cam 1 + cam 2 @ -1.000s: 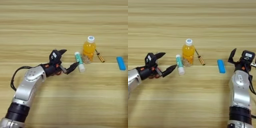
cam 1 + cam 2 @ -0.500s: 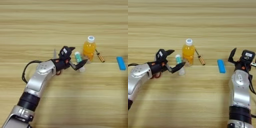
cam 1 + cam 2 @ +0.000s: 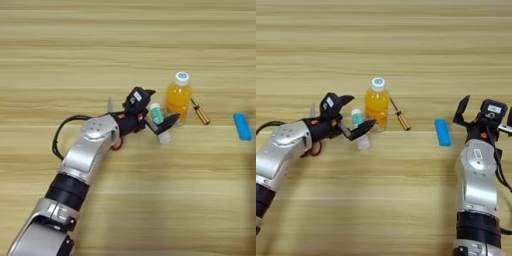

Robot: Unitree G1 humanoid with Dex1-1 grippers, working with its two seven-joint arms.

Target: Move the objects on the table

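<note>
On the table (image 3: 125, 45) an orange-juice bottle (image 3: 377, 102) with a white cap stands at the middle. Just left of it is the white-and-green glue stick (image 3: 358, 121). My left gripper (image 3: 359, 112) is open, one finger behind the glue stick and the other crossing in front of it. A thin amber-handled screwdriver (image 3: 401, 116) lies right of the bottle, and a blue bar (image 3: 442, 132) lies further right. The scissors are mostly hidden under my left forearm; a grey blade tip (image 3: 109, 104) and a red loop (image 3: 315, 150) show. My right gripper (image 3: 483, 112) is open, right of the blue bar.
My left arm (image 3: 85, 160) reaches in from the lower left. The right arm (image 3: 476, 190) stands upright at the right edge. Bare wood lies beyond the bottle and along the front.
My left gripper has swung right, from well left of the glue stick to straddling it beside the bottle. The right arm has moved slightly left.
</note>
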